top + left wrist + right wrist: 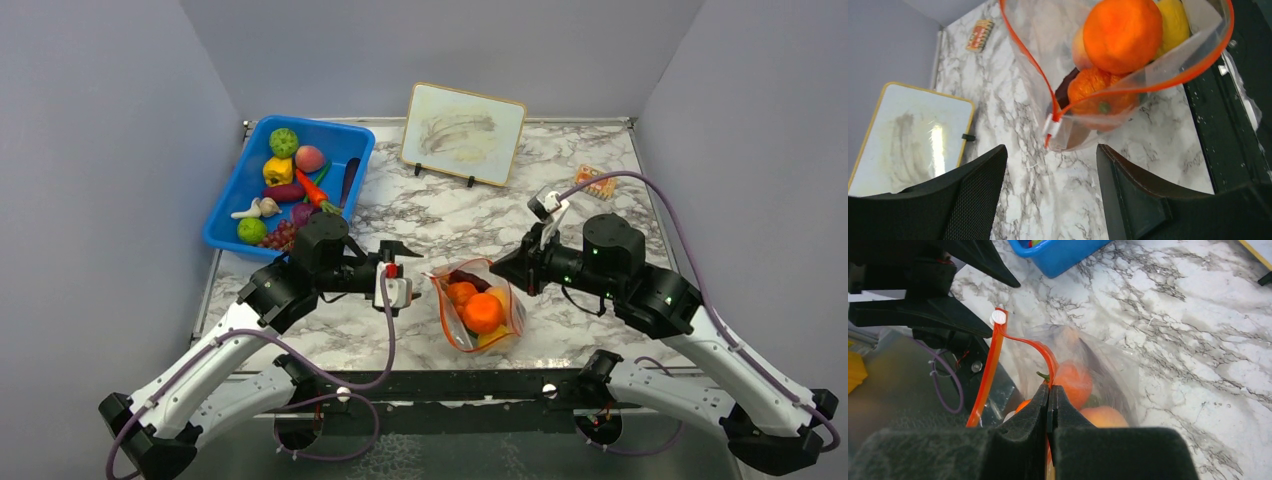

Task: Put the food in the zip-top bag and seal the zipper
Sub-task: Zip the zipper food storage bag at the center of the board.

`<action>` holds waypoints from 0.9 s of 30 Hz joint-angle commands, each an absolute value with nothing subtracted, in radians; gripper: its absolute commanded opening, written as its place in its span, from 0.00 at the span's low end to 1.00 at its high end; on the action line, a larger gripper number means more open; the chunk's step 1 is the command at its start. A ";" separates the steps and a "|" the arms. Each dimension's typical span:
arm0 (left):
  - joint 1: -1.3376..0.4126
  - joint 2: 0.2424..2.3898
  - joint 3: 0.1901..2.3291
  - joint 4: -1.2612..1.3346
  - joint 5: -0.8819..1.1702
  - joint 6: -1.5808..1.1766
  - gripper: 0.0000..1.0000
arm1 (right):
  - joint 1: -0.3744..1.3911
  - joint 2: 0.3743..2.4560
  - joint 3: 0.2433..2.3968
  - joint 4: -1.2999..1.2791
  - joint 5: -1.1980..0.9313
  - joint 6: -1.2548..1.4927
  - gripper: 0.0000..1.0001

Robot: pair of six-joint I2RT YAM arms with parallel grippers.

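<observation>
The zip-top bag (447,302) lies at lower centre of the marble table (420,215), mouth agape, with 2 oranges (483,312) inside. The right gripper (1049,390) is clamped on its orange zipper (989,367), while the left gripper (1052,150) stands spread, untouching, just short of the white slider tab (1052,127). The left arm lies between the bag and the blue bin (232,190) of food at upper left; a framed board (463,120) stands at top centre.
</observation>
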State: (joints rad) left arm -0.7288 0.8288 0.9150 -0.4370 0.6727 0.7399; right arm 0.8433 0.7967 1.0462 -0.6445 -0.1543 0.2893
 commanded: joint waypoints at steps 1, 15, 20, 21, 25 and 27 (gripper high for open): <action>-0.735 0.823 0.892 -0.537 0.815 0.900 0.65 | 0.848 0.765 1.090 -0.634 -0.239 0.259 0.01; -0.735 0.859 0.861 -0.502 0.932 0.935 0.42 | 0.848 0.758 1.031 -0.582 -0.364 0.252 0.01; -0.735 0.856 0.857 -0.491 0.927 0.916 0.05 | 0.848 0.760 1.029 -0.587 -0.334 0.249 0.01; -0.735 0.859 0.858 -0.491 0.930 0.911 0.01 | 0.848 0.762 1.028 -0.587 -0.332 0.249 0.01; -0.735 0.878 0.880 -0.489 0.939 0.873 0.00 | 0.848 0.763 1.022 -0.589 -0.307 0.259 0.01; -0.736 0.888 0.889 -0.484 0.937 0.846 0.00 | 0.848 0.761 1.022 -0.591 -0.279 0.258 0.01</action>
